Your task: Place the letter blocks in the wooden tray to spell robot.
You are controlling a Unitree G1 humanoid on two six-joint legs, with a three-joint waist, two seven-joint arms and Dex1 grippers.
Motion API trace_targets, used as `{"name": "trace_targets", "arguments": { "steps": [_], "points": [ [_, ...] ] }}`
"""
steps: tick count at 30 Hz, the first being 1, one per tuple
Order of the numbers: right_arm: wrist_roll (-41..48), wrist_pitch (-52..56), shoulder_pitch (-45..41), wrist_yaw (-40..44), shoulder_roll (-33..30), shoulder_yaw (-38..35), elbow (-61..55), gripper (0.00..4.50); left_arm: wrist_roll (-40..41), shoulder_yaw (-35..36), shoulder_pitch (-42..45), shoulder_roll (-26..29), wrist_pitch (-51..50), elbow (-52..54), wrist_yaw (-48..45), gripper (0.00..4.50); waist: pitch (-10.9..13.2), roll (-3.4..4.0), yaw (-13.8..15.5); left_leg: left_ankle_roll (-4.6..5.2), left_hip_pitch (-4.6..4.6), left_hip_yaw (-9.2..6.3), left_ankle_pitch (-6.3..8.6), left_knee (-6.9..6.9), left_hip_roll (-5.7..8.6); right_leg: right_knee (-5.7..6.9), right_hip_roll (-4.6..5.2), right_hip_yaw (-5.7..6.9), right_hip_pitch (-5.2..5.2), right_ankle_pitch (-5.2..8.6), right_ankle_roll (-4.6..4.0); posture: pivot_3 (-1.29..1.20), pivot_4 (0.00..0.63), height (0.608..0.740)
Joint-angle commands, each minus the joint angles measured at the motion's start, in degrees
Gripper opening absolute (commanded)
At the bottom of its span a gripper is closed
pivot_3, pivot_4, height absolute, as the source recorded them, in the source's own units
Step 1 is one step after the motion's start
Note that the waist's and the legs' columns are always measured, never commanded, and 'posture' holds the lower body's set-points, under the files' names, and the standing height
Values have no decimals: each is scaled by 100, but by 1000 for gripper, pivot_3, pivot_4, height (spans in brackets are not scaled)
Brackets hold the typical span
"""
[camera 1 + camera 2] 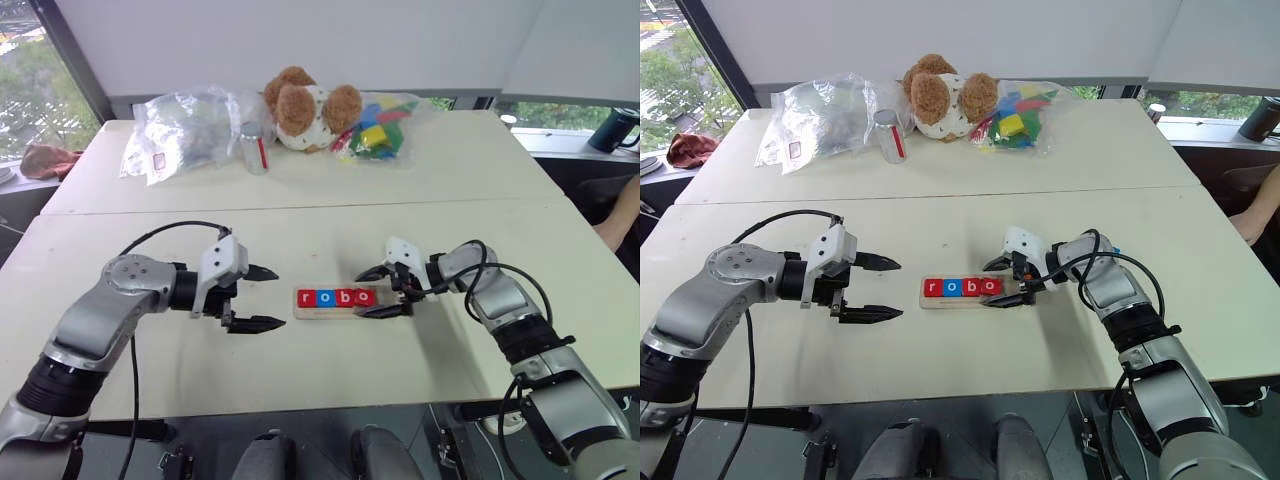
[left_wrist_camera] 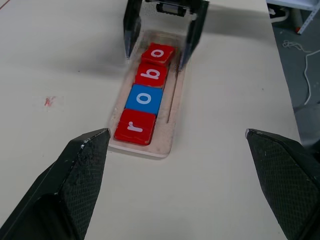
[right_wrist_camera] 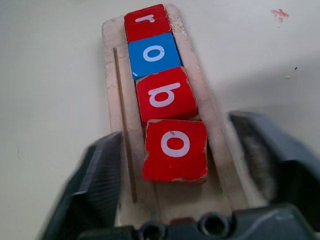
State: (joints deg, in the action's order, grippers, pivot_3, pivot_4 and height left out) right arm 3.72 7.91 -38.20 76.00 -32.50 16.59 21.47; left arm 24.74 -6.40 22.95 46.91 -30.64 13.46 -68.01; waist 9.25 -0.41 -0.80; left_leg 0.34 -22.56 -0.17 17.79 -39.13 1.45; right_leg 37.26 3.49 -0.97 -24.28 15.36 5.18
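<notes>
The wooden tray (image 3: 112,85) lies on the near table between my two grippers. In it sit several letter blocks in a row: a red r (image 3: 146,20), a blue o (image 3: 154,52), a red b (image 3: 165,94) and a red o (image 3: 175,145), reading "robo". My right gripper (image 3: 177,165) is open at the tray's right end, with one finger on each side of the last red o and a gap to both. My left gripper (image 1: 277,297) hangs open just left of the tray's r end, holding nothing.
On the far table stand a teddy bear (image 1: 305,105), clear plastic bags (image 1: 185,125), a can (image 1: 255,148) and a bag of multicoloured toy blocks (image 1: 380,125). A person's arm (image 1: 620,215) shows at the right edge. A seam (image 1: 300,208) separates the two tables.
</notes>
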Motion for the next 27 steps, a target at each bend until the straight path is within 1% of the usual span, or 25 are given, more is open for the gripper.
{"name": "trace_targets", "arguments": {
  "steps": [1,6,7,10,12,22,27],
  "points": [
    [214,159,-21,-29,13,-182,-389,4444,8,67,104,-10,91,-3,-27,4500,0,0,7,0,0,0,0,0,0,0,0,0,0,0,0,0,150,740],
    [353,307,74,-44,-117,-273,-788,4444,-8,75,114,-28,92,-17,-40,4500,0,0,9,0,0,0,0,0,0,0,0,0,0,0,0,0,150,740],
    [333,254,101,-29,-187,-282,-845,4444,-8,77,113,-33,91,-16,-40,4500,0,0,13,1,0,-1,0,0,0,0,0,1,0,0,0,0,150,740],
    [0,-345,218,-5,-541,-210,-866,4444,-18,77,104,-31,93,-21,-50,4500,0,0,28,1,-1,-1,0,0,1,0,2,1,1,0,0,0,150,740],
    [51,-309,232,-67,-605,-279,-862,4444,-34,66,113,-41,112,-57,-61,4500,0,0,13,1,-1,0,1,-1,2,-2,2,1,1,0,0,0,150,740],
    [-192,-696,59,-257,-445,-131,-366,4444,-86,0,206,-129,166,-164,-76,4500,0,0,0,0,0,1,0,0,-2,4,-3,0,-2,0,0,0,150,740],
    [-491,-1152,-197,-364,-344,-8,246,4444,-69,25,168,-122,140,-99,-38,4500,0,0,-2,0,1,2,0,-1,-2,4,-3,0,-2,0,0,0,150,740]
  ]
}}
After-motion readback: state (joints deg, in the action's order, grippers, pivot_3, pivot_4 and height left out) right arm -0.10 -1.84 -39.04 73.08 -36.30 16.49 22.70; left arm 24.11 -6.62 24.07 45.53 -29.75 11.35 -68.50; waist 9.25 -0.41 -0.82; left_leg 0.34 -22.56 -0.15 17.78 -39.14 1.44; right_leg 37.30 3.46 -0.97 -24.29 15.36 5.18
